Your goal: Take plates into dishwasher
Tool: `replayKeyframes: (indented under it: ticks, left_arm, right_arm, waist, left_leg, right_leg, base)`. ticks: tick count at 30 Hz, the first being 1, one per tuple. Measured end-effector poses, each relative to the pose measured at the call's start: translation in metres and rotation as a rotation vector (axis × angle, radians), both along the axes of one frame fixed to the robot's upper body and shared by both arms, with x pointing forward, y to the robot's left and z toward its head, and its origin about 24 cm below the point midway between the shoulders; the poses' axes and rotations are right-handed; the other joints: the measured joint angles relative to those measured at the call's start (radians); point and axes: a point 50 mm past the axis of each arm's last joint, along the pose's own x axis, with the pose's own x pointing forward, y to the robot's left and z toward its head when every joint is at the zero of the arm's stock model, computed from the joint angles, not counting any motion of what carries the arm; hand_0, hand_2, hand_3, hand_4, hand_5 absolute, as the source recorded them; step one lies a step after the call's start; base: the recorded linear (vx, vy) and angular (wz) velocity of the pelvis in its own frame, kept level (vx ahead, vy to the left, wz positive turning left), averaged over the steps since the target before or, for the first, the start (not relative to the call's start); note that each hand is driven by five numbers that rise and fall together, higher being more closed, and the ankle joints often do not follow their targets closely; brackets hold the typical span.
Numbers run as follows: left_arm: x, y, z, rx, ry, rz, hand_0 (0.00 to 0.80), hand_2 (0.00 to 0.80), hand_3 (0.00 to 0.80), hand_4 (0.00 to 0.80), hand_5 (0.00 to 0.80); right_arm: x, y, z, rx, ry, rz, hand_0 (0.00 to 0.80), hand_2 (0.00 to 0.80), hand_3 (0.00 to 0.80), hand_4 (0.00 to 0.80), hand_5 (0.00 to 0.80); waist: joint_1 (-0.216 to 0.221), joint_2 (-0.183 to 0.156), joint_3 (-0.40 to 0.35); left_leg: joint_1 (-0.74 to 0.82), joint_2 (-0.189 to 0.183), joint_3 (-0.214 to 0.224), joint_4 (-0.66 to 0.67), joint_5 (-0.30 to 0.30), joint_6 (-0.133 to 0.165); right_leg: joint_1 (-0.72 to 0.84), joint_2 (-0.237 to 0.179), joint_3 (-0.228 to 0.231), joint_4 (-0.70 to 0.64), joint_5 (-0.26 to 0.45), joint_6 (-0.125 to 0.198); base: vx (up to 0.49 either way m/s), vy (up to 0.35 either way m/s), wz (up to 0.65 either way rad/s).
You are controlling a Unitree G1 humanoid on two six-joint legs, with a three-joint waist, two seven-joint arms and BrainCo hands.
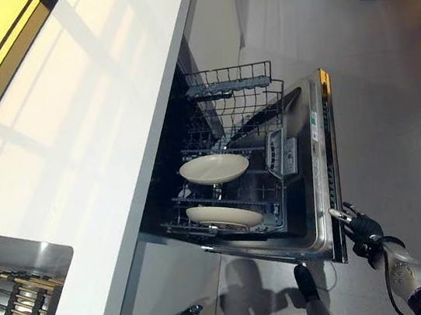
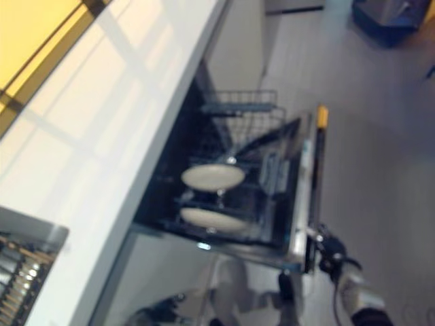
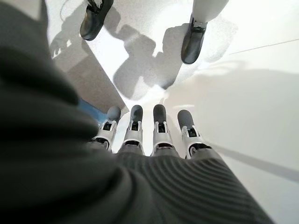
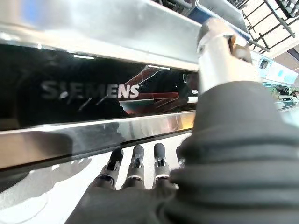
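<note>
Two plates [image 1: 214, 169] sit racked, so my right hand [image 1: 364, 231], fingers straight, cups the door [image 1: 325, 180] edge to close it; left hand [image 3: 149, 135] hangs relaxed below.

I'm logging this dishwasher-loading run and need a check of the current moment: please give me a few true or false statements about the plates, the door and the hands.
1. Two cream round plates lie in the dark wire lower rack. True.
2. The steel-edged dishwasher door is closed. False: it hangs open.
3. The right hand is at the door's outer edge. True.
4. The left hand holds a plate. False: its straight fingers hold nothing, pointing at the floor.
5. A plate stands on the white countertop. False: none shows there.
</note>
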Motion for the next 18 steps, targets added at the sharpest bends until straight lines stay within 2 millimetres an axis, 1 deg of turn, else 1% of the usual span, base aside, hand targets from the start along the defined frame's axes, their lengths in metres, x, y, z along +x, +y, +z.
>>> replayKeyframes:
  ticks: [2, 6, 8, 10, 14, 16, 18]
  left_arm:
    - [0.0, -0.003, 0.0, -0.003, 0.006, 0.001, 0.0, 0.0, 0.0, 0.0, 0.0]
    - [-0.001, -0.008, -0.002, -0.012, 0.02, 0.004, 0.0, 0.0, 0.0, 0.0, 0.0]
    - [-0.002, -0.008, -0.003, -0.009, 0.028, 0.006, 0.0, 0.0, 0.0, 0.0, 0.0]
    - [-0.004, -0.007, -0.005, -0.008, 0.038, 0.008, 0.0, 0.0, 0.0, 0.0, 0.0]
    - [-0.008, -0.009, -0.008, -0.016, 0.053, 0.008, 0.0, 0.0, 0.0, 0.0, 0.0]
    - [-0.009, -0.012, -0.008, -0.023, 0.055, 0.006, 0.0, 0.0, 0.0, 0.0, 0.0]
    - [-0.012, -0.011, -0.01, -0.028, 0.062, 0.014, 0.0, 0.0, 0.0, 0.0, 0.0]
  right_arm:
    - [0.0, 0.003, -0.001, -0.006, 0.005, 0.027, 0.0, 0.0, 0.0, 0.0, 0.0]
    - [-0.003, 0.008, -0.005, -0.008, 0.017, 0.072, 0.0, 0.0, 0.0, 0.0, 0.0]
    - [-0.001, 0.016, -0.005, -0.001, 0.017, 0.12, 0.0, 0.0, 0.0, 0.0, 0.0]
    - [-0.001, 0.018, -0.006, 0.002, 0.021, 0.128, 0.0, 0.0, 0.0, 0.0, 0.0]
    - [-0.001, 0.02, -0.007, 0.007, 0.035, 0.136, 0.0, 0.0, 0.0, 0.0, 0.0]
    - [-0.004, 0.018, -0.011, 0.007, 0.049, 0.133, 0.0, 0.0, 0.0, 0.0, 0.0]
    - [-0.006, 0.019, -0.014, 0.011, 0.067, 0.137, 0.0, 0.0, 0.0, 0.0, 0.0]
  waist:
    - [-0.001, 0.0, 0.0]
    - [-0.002, 0.0, 0.0]
    - [0.0, 0.0, -0.001]
    - [0.001, 0.001, -0.001]
    - [0.005, 0.002, -0.005]
    - [0.019, 0.002, -0.007]
    - [0.025, 0.001, -0.019]
  left_leg:
    - [0.002, 0.003, 0.0, 0.001, 0.0, 0.0]
    - [0.025, 0.01, 0.0, 0.0, 0.0, -0.001]
    - [0.043, 0.012, 0.001, -0.001, -0.005, -0.005]
    - [0.053, 0.013, 0.002, -0.001, -0.008, -0.002]
    - [0.061, 0.018, 0.002, 0.0, -0.006, -0.008]
    - [0.075, 0.023, 0.0, 0.001, -0.006, -0.009]
    - [0.077, 0.028, -0.002, 0.003, -0.006, -0.009]
  right_leg:
    - [0.0, 0.001, -0.014, 0.001, 0.002, -0.003]
    - [0.023, 0.006, -0.019, 0.0, 0.002, -0.009]
    - [0.037, 0.001, -0.05, -0.002, 0.0, -0.012]
    - [0.043, 0.0, -0.061, -0.001, 0.001, -0.014]
    - [0.052, 0.003, -0.068, 0.001, 0.006, -0.018]
    - [0.064, 0.006, -0.067, 0.001, 0.008, -0.021]
    - [0.068, 0.009, -0.07, 0.001, 0.007, -0.024]
  base:
    - [0.041, 0.018, -0.05]
    - [0.037, 0.029, -0.03]
    - [0.06, 0.035, -0.05]
    - [0.049, 0.034, -0.07]
    - [0.04, 0.025, -0.02]
    - [0.038, 0.02, -0.04]
    - [0.039, 0.018, 0.01]
